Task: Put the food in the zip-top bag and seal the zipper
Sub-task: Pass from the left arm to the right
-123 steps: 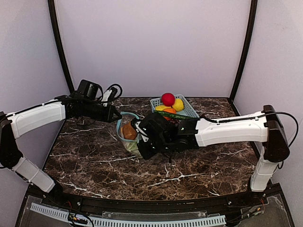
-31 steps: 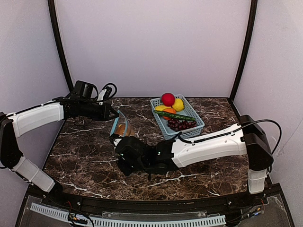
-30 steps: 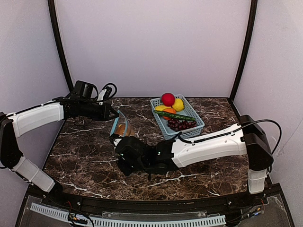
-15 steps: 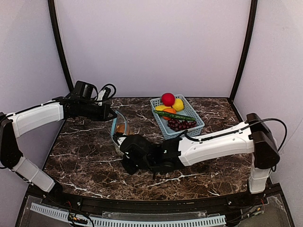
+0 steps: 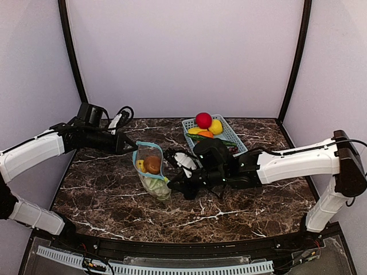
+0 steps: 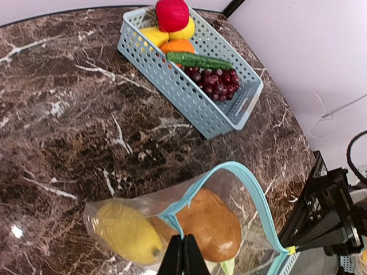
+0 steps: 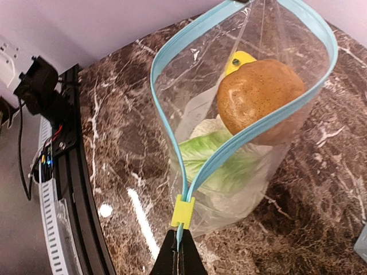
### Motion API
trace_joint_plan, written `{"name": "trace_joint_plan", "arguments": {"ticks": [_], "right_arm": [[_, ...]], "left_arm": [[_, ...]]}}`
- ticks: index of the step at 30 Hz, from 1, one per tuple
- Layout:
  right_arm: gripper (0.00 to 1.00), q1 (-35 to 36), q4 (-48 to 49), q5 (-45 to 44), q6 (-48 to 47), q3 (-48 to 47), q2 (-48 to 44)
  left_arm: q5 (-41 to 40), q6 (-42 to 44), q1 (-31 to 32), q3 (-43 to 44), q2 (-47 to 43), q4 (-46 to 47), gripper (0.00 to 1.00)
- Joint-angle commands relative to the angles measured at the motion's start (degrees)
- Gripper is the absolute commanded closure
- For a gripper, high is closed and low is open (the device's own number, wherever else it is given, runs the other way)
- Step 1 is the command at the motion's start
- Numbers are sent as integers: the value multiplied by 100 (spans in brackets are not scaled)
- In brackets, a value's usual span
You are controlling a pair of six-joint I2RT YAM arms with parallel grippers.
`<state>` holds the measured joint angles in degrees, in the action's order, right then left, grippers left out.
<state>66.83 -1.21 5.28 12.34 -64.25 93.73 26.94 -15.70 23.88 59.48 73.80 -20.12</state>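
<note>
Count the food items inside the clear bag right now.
3: a brown lump on top, a yellow piece beside it, a green-white leafy piece beneath. Others may be hidden.

A clear bag [image 7: 189, 97] is edged by a light-blue zipper [image 7: 229, 152]; brown potato [image 7: 261, 91], yellow fruit [image 6: 129, 232] and green leaf [image 7: 198, 146] are seen. The table [image 7: 321, 189] is veined white on brown.

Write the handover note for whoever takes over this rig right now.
Left end effector: shut on one end of the zipper.
Right end effector: shut on the zipper's other end.
Zip-top bag: held between them, mouth wide open.
Done: brown piece, yellow piece and green leafy piece are inside.
Left: seal the zipper.
</note>
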Motion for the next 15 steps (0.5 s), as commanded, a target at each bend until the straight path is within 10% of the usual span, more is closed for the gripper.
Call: {"name": "trace_joint_plan", "arguments": {"ticks": [1, 8, 15], "right_arm": [[100, -203, 576, 1222, -312, 370, 23], [100, -225, 637, 1682, -410, 328, 182], [100, -229, 626, 1593, -433, 413, -31]], "left_arm": [[484, -48, -15, -730, -554, -383, 99], [360, -192, -7, -1596, -1134, -385, 91], [-467, 693, -6, -1171, -1791, -678, 28]]}}
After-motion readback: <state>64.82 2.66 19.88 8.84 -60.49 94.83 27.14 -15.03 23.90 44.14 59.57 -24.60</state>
